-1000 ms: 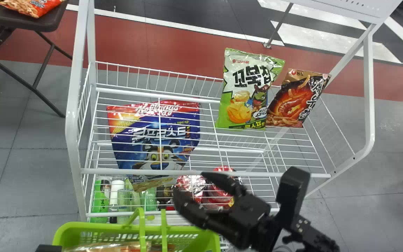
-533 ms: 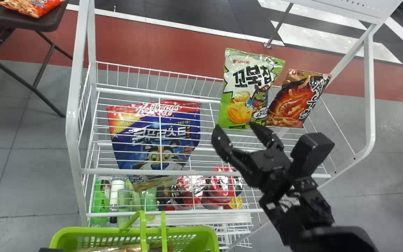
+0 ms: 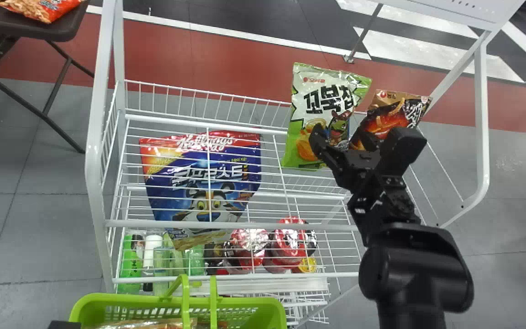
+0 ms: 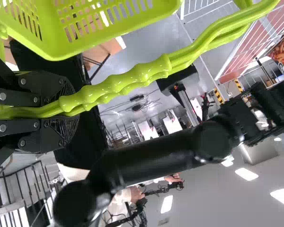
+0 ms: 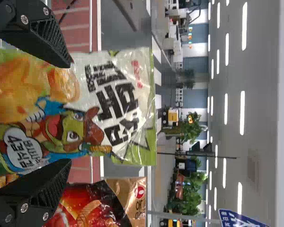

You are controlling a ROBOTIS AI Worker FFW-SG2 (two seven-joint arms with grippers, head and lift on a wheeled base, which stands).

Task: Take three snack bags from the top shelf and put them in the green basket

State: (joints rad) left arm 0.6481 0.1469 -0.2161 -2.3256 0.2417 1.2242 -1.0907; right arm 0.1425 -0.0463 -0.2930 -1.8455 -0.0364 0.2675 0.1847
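Note:
My right gripper (image 3: pixel 339 138) is over the top shelf (image 3: pixel 263 225), open, in front of the green-and-white snack bag (image 3: pixel 306 91) and left of the brown-and-red snack bag (image 3: pixel 393 107). In the right wrist view the open right gripper (image 5: pixel 67 113) has the green-and-white bag (image 5: pixel 97 101) between and beyond its fingers; the brown-and-red bag (image 5: pixel 102 203) is beside it. A blue cereal bag (image 3: pixel 199 178) is at the shelf's left. My left gripper (image 3: pixel 64 325) stays beside the green basket (image 3: pixel 121 299); in the left wrist view the left gripper (image 4: pixel 72 107) is shut on the basket handle (image 4: pixel 128 80).
A snack packet (image 3: pixel 149 324) lies in the basket. The rack's white front rail and side posts (image 3: pixel 95 151) frame the shelf. Bottles and red-topped cups (image 3: pixel 290 244) stand on a lower shelf. A dark stool (image 3: pixel 55 29) with more bags is at the far left.
My right gripper has moved up and right in the head view, from above the basket's right side to the two standing bags, staying open. The basket has shifted only slightly.

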